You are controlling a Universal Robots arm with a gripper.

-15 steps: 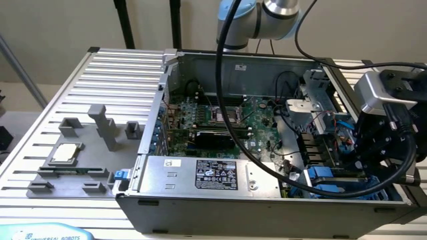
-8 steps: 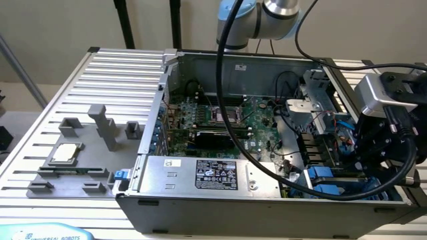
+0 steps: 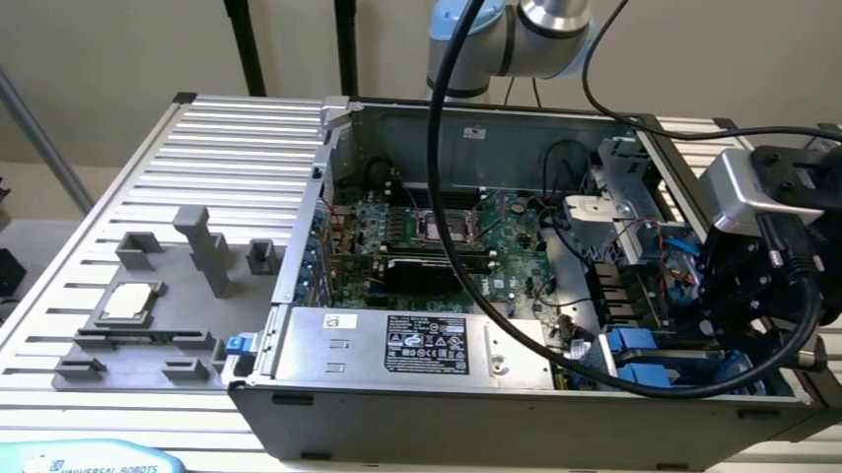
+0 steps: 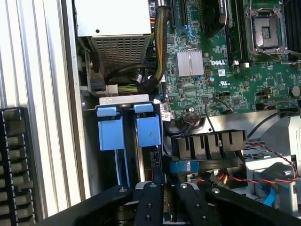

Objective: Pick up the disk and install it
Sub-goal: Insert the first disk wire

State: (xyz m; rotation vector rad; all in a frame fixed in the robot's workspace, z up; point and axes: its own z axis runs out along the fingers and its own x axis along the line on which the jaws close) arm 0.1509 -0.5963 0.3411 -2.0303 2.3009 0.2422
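Down at the computer case's [image 3: 526,256] near right corner, the gripper [image 4: 162,207] hangs over blue plastic carriers [image 4: 148,129]. Black fingers [image 4: 149,202] clamp the disk's [image 4: 156,167] thin dark edge; the wrist view reveals the green motherboard [image 4: 225,70] closely.

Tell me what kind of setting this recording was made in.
Probably a robotics lab bench set up for computer assembly. An opened computer case with its motherboard exposed lies on a slatted aluminium table, beside a grey fixture holding parts, with the gripper over blue drive bays.
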